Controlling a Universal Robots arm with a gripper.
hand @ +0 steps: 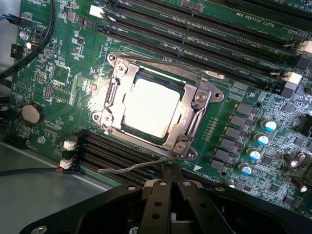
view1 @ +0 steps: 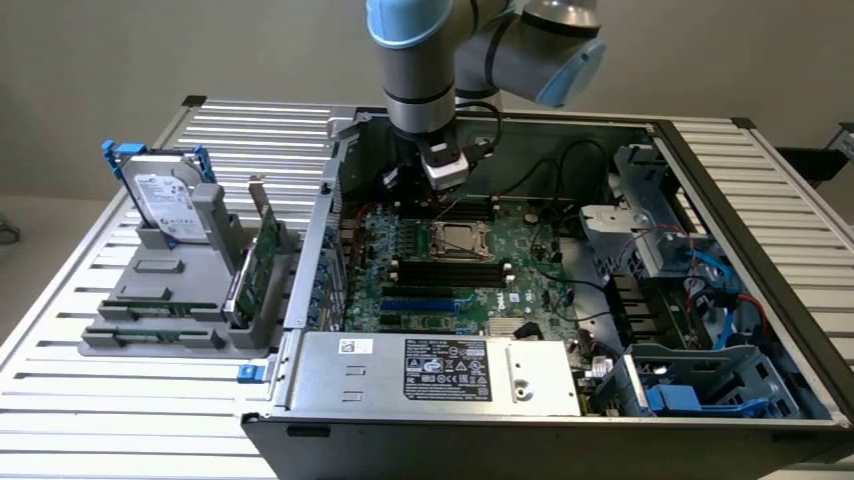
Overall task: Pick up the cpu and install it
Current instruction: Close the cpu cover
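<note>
The black gripper (hand: 170, 171) hovers with its jaws clenched, nothing visibly between them. Just beyond, the small flat square cpu (hand: 148, 107) with its pale shiny metal top lies in the metal-framed socket (hand: 204, 95), mid-board on the green motherboard (hand: 53, 78). It is likely light, stiff, slick and fragile, so its opposite edges look the safest hold.
</note>
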